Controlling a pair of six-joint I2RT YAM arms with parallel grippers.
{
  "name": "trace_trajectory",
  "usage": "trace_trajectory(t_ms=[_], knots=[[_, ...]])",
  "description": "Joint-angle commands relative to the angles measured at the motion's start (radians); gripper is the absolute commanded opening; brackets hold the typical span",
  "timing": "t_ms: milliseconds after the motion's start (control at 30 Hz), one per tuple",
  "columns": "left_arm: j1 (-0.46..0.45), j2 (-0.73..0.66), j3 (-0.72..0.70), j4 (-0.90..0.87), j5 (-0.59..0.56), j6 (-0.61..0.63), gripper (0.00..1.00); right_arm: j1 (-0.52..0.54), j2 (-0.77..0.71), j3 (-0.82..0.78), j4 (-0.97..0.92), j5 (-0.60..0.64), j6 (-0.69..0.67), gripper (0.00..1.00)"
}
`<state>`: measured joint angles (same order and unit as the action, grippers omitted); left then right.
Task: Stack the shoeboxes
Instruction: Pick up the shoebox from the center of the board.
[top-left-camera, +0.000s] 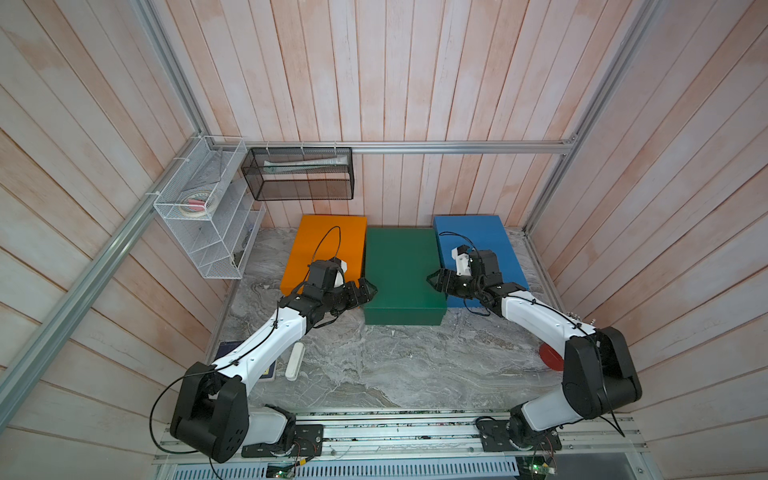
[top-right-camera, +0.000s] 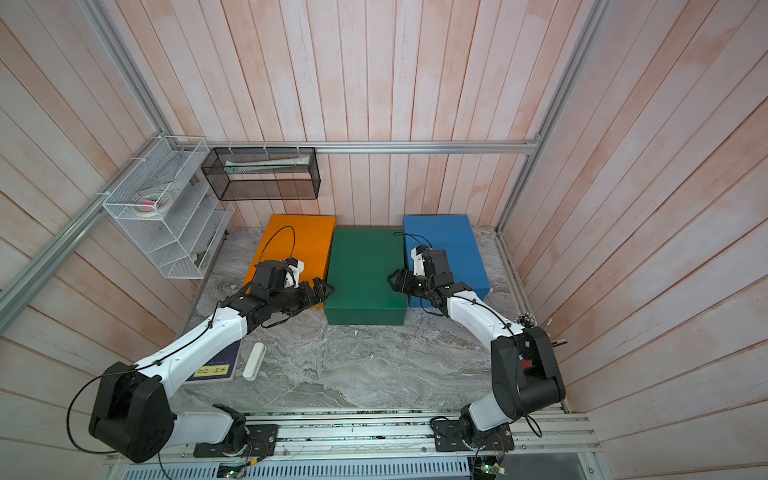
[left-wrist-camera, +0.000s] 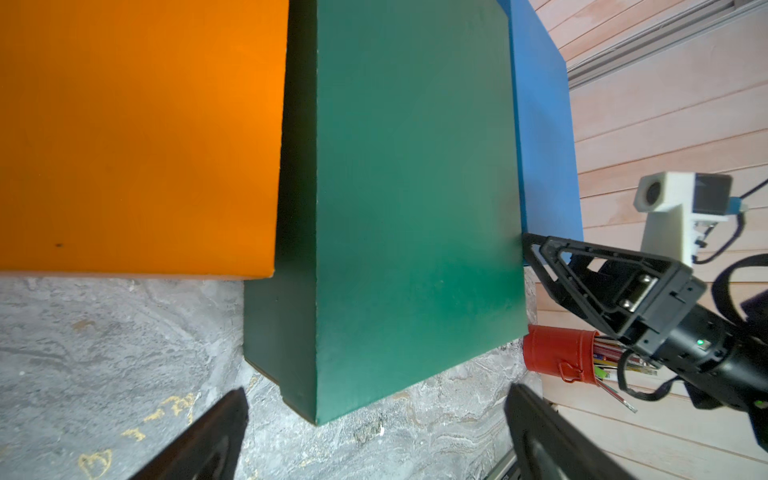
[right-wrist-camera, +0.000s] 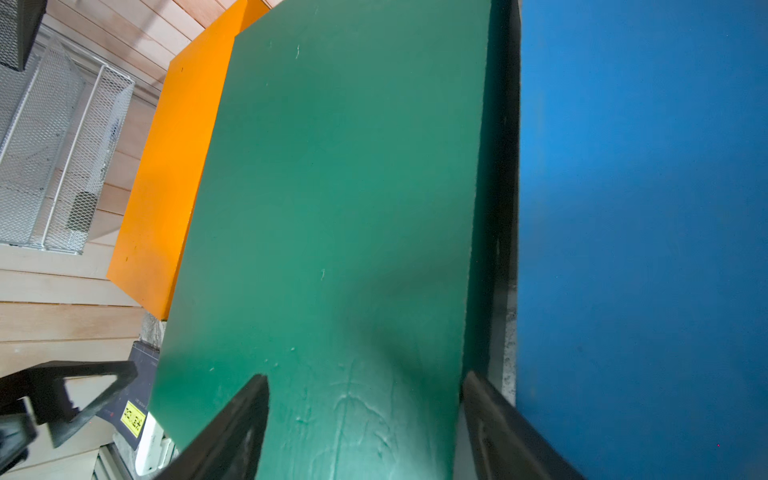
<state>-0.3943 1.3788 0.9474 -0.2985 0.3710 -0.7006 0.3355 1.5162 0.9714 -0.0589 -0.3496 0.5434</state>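
The dark green lidded cardboard shoebox (top-left-camera: 401, 270) lies flat on the grey marbled tabletop (top-left-camera: 395, 365), in the middle and a little nearer than its neighbours. The orange cardboard shoebox (top-left-camera: 328, 237) is just beside it on the left and the blue cardboard shoebox (top-left-camera: 478, 237) just beside it on the right, so nothing is stacked yet. My worry is the tight spacing. A finger going down the narrow slot on the blue side could jam or shove the blue box. I cannot tell whether the green box touches the orange one; if it does, a lift would drag that one along. Pinching only the lid's edge may pull the lid off rather than raise the box, and uneven pressure from my two sides would tip it. My left gripper (top-left-camera: 370, 291) sits at the green box's near-left edge, jaws spread wide and empty, with only the box's near corner ahead of them. My right gripper (right-wrist-camera: 365, 376) is also released. One finger (right-wrist-camera: 490, 415) hangs over the gap toward the blue box, and the other is above the green lid. Whether either touches the card I cannot tell.
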Motion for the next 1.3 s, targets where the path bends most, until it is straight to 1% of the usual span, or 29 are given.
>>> trace_trajectory(t_ms=[0, 133, 267, 367, 567, 667, 767, 967, 1100, 1267], knots=[[-0.003, 0.049, -0.016, 0.053, 0.034, -0.013, 1.0, -0.01, -0.022, -0.029, -0.035, 0.018, 0.029, 0.76], [-0.003, 0.083, -0.009, 0.079, 0.037, -0.019, 1.0, -0.025, -0.035, -0.051, -0.059, 0.035, 0.037, 0.76], [-0.003, 0.114, 0.005, 0.096, 0.048, -0.02, 1.0, -0.027, -0.055, -0.095, -0.029, 0.005, 0.068, 0.76], [-0.003, 0.144, 0.004, 0.119, 0.076, -0.03, 1.0, -0.017, -0.057, -0.114, -0.011, -0.018, 0.091, 0.76], [-0.01, 0.187, -0.013, 0.164, 0.115, -0.058, 1.0, 0.006, -0.035, -0.112, -0.021, -0.018, 0.098, 0.76], [-0.02, 0.193, -0.022, 0.18, 0.111, -0.063, 1.0, 0.017, -0.021, -0.12, -0.008, -0.004, 0.095, 0.76], [-0.027, 0.207, -0.024, 0.193, 0.106, -0.071, 1.0, 0.021, 0.006, -0.116, -0.004, -0.019, 0.106, 0.76], [-0.034, 0.232, -0.018, 0.198, 0.089, -0.069, 1.0, 0.072, 0.039, -0.111, 0.015, -0.026, 0.148, 0.77], [-0.033, 0.236, -0.008, 0.167, 0.085, -0.05, 1.0, 0.095, 0.041, -0.142, 0.061, -0.039, 0.195, 0.82], [-0.034, 0.221, -0.013, 0.142, 0.081, -0.037, 1.0, 0.112, 0.034, -0.19, 0.104, -0.032, 0.243, 0.82]])
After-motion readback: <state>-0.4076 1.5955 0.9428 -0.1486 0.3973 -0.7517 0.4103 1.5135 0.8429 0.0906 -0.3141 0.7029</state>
